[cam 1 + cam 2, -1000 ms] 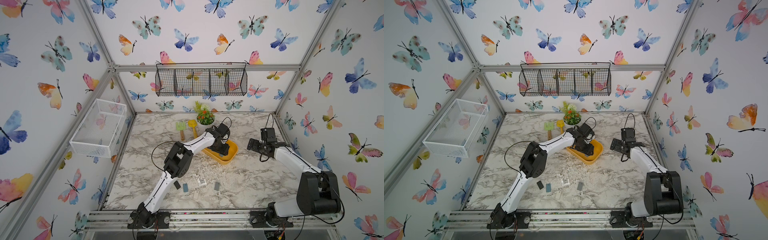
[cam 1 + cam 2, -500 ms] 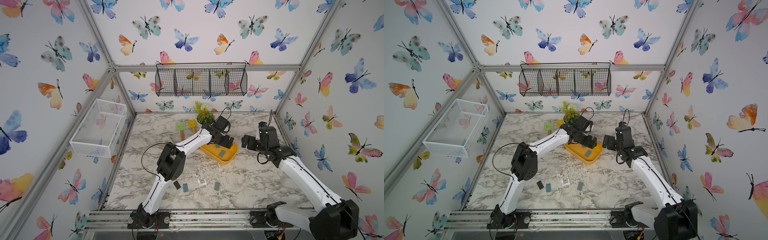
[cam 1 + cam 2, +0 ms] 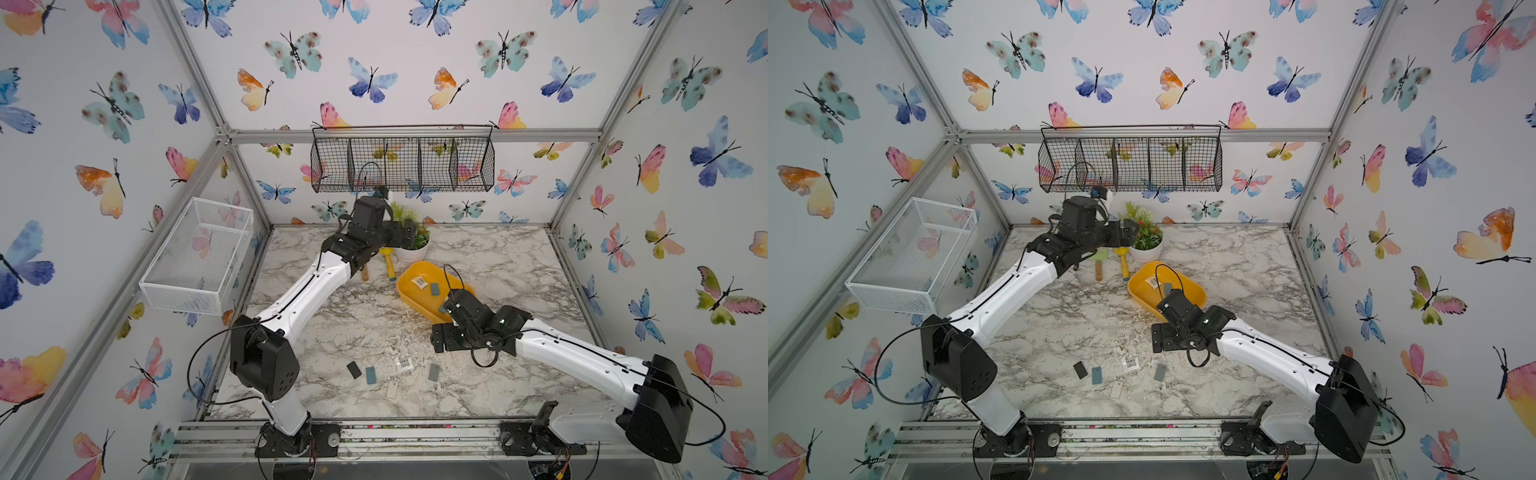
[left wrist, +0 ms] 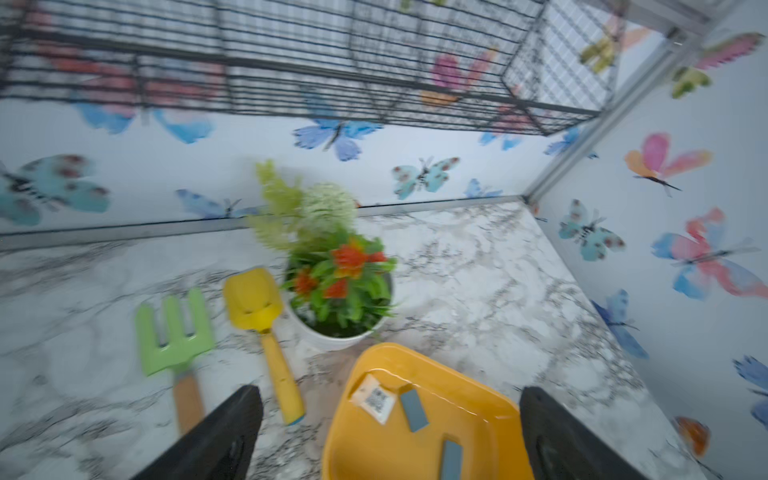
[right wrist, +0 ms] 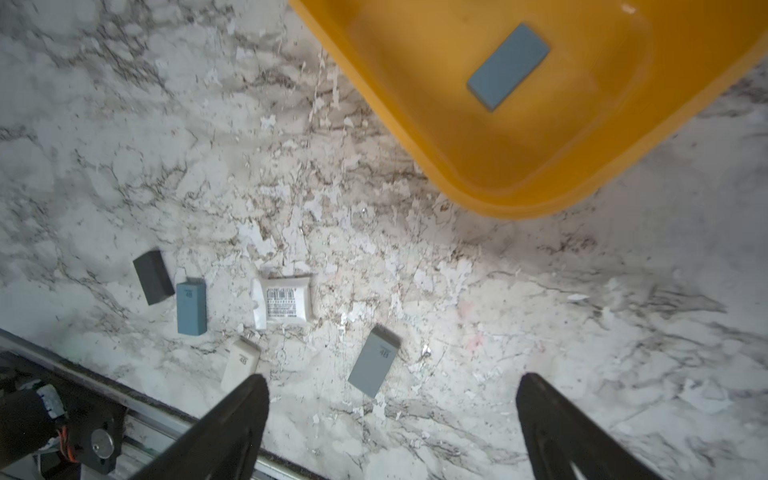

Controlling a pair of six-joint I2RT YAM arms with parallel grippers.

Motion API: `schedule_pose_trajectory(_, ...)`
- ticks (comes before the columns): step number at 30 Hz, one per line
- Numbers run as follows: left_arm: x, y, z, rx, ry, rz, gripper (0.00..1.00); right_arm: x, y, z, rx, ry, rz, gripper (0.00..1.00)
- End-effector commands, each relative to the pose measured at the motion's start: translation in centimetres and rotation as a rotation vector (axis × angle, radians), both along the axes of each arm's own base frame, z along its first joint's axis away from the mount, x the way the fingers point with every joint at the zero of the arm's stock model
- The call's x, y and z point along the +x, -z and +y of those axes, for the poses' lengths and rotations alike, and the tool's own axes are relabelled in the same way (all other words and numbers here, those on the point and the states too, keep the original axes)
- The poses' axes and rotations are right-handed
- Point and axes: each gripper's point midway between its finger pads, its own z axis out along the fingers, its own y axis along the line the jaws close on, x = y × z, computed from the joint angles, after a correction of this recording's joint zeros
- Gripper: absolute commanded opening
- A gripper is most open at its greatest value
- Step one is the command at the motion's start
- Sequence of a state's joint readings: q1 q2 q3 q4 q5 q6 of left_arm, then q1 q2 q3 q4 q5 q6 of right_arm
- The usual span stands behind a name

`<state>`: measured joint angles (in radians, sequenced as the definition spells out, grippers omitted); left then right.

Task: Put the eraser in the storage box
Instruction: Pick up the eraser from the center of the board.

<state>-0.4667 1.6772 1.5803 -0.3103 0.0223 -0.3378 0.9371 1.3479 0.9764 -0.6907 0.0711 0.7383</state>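
Note:
The storage box (image 3: 409, 297) is a shallow yellow tub at mid table, also in the left wrist view (image 4: 365, 453) and the right wrist view (image 5: 519, 183). Two blue-grey erasers (image 4: 413, 405) lie in it beside a white labelled packet (image 4: 374, 399). My left gripper (image 3: 409, 235) hangs open and empty, raised behind the box near the plant. My right gripper (image 3: 446, 338) is open and empty, low over the table in front of the box. Just ahead of it lies a grey eraser (image 5: 374, 361); a white eraser (image 5: 241, 363), a blue one (image 5: 191, 307) and a black one (image 5: 153, 277) lie further left.
A potted plant (image 3: 411, 245), a yellow toy shovel (image 4: 262, 328) and a green rake (image 4: 174, 332) stand behind the box. A white wrapper (image 5: 282, 303) lies among the erasers. A black wire basket (image 3: 403, 160) hangs on the back wall, a white mesh basket (image 3: 199, 257) on the left.
My left gripper opened over the box, left an eraser in it, then rose back toward the plant. My right arm swung from the box's right side to the table in front of it.

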Motion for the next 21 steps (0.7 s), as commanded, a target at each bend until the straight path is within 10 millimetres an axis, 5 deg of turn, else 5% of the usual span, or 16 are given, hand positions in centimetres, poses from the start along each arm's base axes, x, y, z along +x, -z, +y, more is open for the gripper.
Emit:
schedule_pose_trajectory(1,-0.1,0.7,2.3,-0.034,-0.039,-0.002,0.98,-2.5,2.1,-0.5,-0.079,0.034,0.098,0.96)
schedule_pose_trajectory(5,0.0,2.7,4.5,-0.046,-0.066,0.037,0.98,-3.8,5.3,-0.1,-0.105,0.044,0.177,0.95)
schedule_pose_trajectory(10,0.0,4.3,6.6,-0.062,-0.088,0.066,0.98,-3.7,6.9,0.2,-0.141,0.052,0.188,0.93)
schedule_pose_trajectory(21,-0.5,6.2,7.6,-0.091,-0.079,0.099,0.98,-4.1,9.8,1.3,-0.21,-0.004,0.241,0.82)
